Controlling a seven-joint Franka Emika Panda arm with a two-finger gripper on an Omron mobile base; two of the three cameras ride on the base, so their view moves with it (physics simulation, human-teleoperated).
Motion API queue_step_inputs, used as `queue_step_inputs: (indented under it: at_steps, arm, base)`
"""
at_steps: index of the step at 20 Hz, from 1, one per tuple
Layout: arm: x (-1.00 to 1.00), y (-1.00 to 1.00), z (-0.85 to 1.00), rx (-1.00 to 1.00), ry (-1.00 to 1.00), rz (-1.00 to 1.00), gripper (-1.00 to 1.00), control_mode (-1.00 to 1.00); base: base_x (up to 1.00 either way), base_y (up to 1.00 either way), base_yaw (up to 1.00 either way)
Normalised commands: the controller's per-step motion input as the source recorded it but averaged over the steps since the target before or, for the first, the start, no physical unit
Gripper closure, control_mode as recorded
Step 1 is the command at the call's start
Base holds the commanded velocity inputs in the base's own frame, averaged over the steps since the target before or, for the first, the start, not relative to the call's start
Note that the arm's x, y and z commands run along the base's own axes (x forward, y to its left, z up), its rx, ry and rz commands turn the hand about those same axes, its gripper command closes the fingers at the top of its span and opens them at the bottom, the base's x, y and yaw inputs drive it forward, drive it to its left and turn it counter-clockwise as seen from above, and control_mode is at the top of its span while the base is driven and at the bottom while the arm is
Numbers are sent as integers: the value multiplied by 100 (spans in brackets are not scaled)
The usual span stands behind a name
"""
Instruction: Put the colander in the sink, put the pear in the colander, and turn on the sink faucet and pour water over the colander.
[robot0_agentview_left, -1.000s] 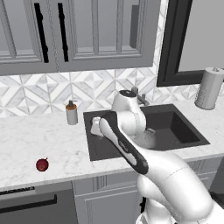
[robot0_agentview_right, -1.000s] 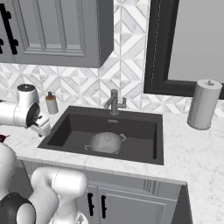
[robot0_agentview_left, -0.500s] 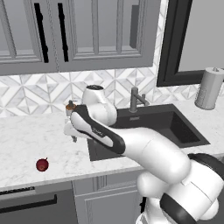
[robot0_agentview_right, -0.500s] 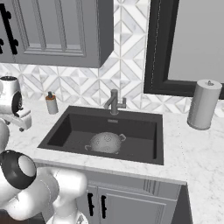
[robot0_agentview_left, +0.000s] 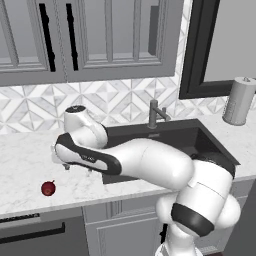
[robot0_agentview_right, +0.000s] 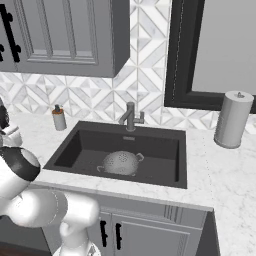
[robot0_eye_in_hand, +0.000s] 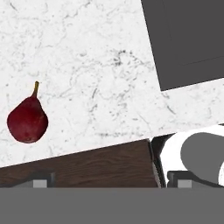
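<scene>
**Now the arm is over the counter, on its way to the pear**

Already the colander (robot0_agentview_right: 121, 162) sits upright on the floor of the sink (robot0_agentview_right: 165, 172), close to the middle, below the sink faucet (robot0_agentview_right: 130, 116). We judge the first step of the task as done. Nothing is inside the colander, and we see no water coming from the spout.

The pear (robot0_agentview_left: 48, 188) lies on the white marble counter (robot0_agentview_left: 25, 155), well to the left of the basin and near the front edge. In the hand view the pear (robot0_eye_in_hand: 27, 120) rests on its side with the stem pointing up in the picture, far to the left, and a corner of the dark basin is at the top right.

What changes in the last second is the arm. One second ago the hand is over the sink; half a second ago it is at the left rim of the basin; now the gripper (robot0_agentview_left: 77, 166) hangs over the counter left of the sink, between the basin and the pear. The colander and the pear keep their places. The claw is released, its two fingers wide apart, and it carries nothing.

For us this means the second step begins. The hand is not yet above the fruit, so we think it must go further left and toward the front edge before it goes down.
</scene>
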Motion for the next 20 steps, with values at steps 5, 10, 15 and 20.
queue_step_inputs:
  at_steps: [5, 10, 15, 20]
  arm:
    - [19, 34, -32, 0, 0, 0, -100, -100]
    - [23, 39, -25, 7, 1, 0, -100, -100]
    - [1, 36, -21, 0, 1, 0, -100, -100]
    - [10, 31, -16, 0, 0, 0, -100, -100]
  base:
    - [0, 0, 0]
    - [0, 0, 0]
    - [0, 0, 0]
    - [0, 0, 0]
